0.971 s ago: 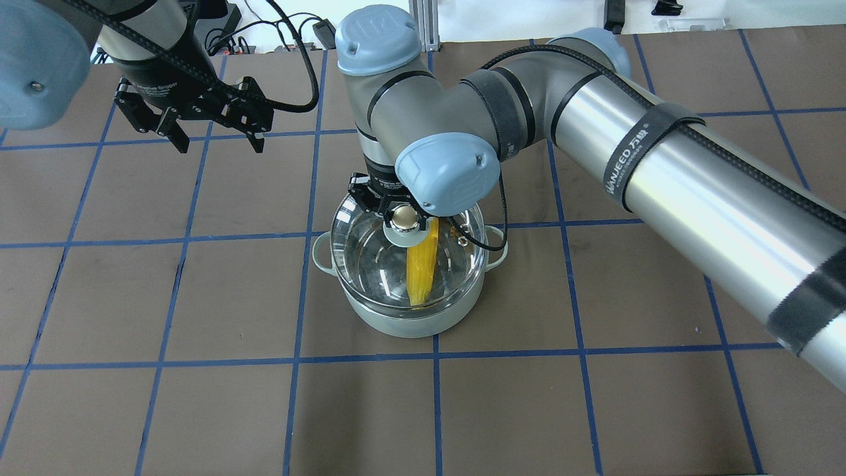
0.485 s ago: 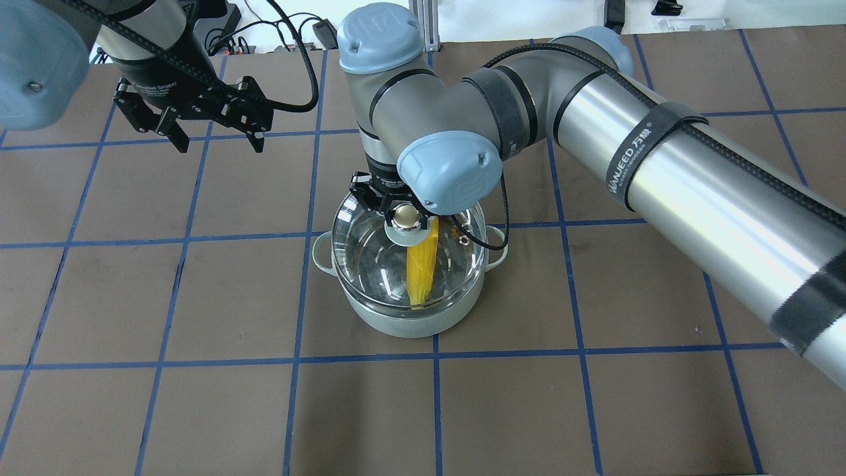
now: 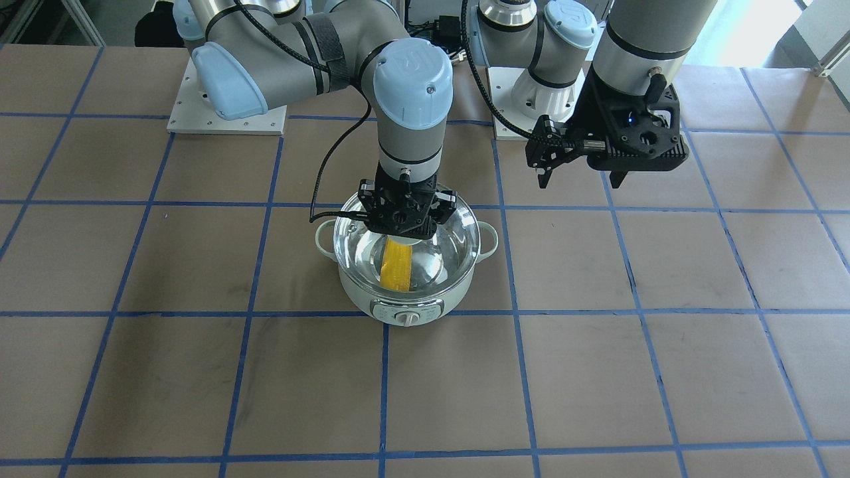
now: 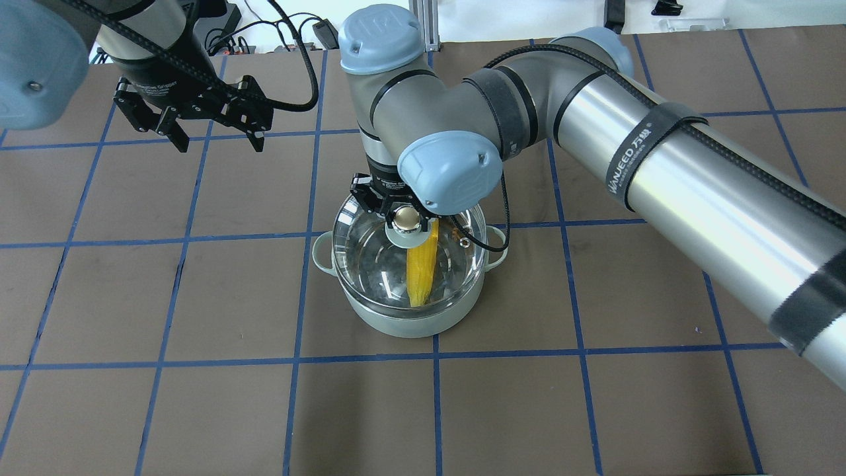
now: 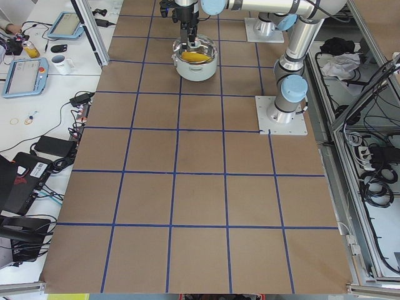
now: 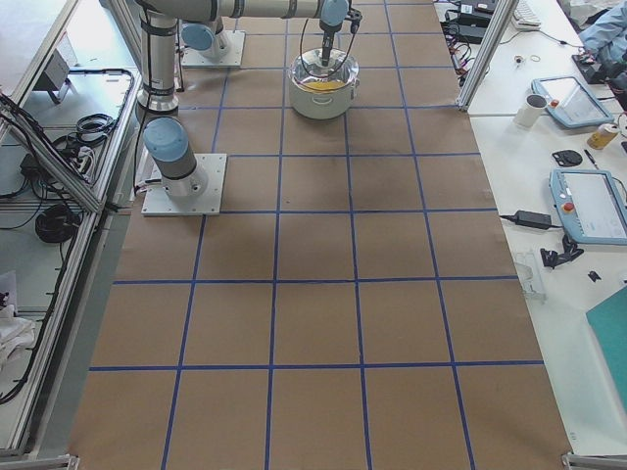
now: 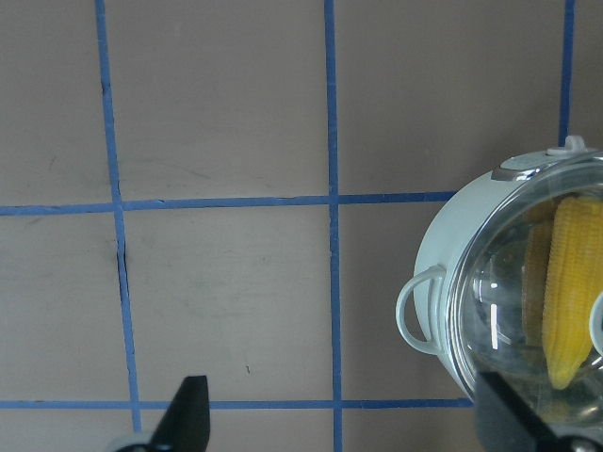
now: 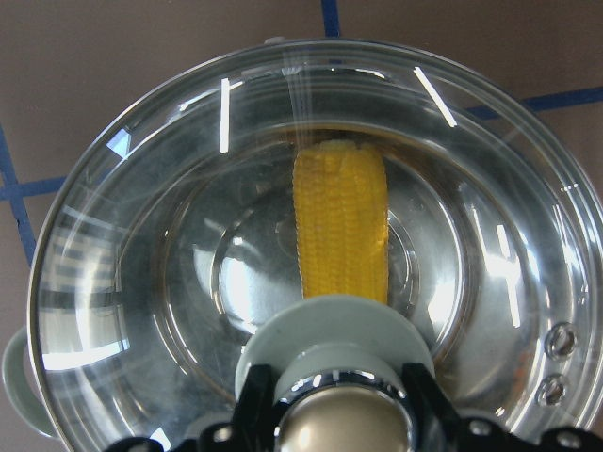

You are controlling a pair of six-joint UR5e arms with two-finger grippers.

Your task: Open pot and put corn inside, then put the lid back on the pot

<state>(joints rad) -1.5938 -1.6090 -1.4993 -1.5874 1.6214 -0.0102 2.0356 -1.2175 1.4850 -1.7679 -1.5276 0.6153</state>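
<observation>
The pale green pot [image 4: 410,324] stands mid-table with its dial [image 3: 406,317] facing away from the robot. The yellow corn [image 4: 422,271] lies inside it, seen through the glass lid [image 4: 370,258], which rests on the pot's rim. My right gripper [image 4: 404,215] reaches straight down and is shut on the lid's beige knob [image 8: 344,424], a finger pressed against each side. My left gripper [image 4: 215,142] hangs open and empty above the table to the pot's left, apart from it. Its wrist view shows the pot [image 7: 443,273] and the corn [image 7: 570,311] at the right edge.
Brown table cover with a blue tape grid [image 4: 297,360] all around the pot. The right arm's long link [image 4: 694,192] crosses above the table's right half. A bench with tablets, a mug and cables [image 5: 37,62] runs along the table's far side.
Almost nothing: the right wrist has stayed in place. The lid, corn and left gripper stand as before.
</observation>
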